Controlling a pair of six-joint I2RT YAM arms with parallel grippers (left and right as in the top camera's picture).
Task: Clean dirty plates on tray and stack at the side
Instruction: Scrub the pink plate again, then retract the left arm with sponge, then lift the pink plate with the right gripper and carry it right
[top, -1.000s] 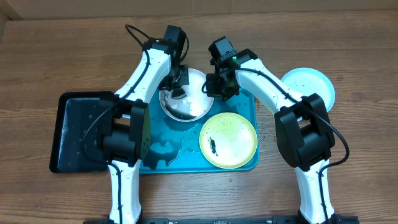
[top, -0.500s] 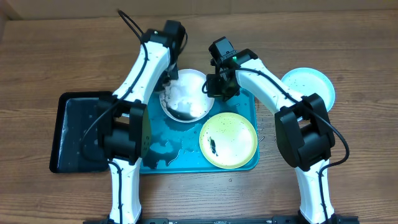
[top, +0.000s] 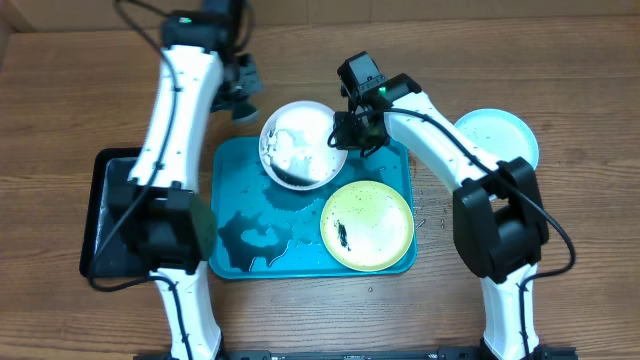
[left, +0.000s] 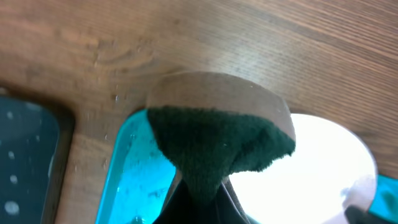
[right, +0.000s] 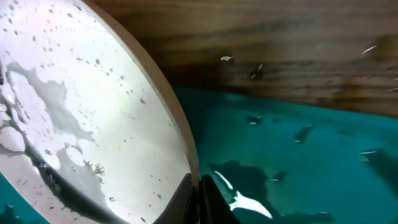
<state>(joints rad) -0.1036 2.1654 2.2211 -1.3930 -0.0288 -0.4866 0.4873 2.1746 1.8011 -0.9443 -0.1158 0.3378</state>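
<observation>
Far edge of tray: white plate, sudsy, possibly tilted. Pinched at its right rim by right gripper. Off tray, beyond plate's left side, left gripper clamps sponge; scrub path runs right and nearer.

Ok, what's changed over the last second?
The left gripper lifted off the white plate and swung away to the far left, over the table, sponge still clamped. The right gripper still holds that plate's rim; yellow-green plate, light blue plate and tray unmoved.
</observation>
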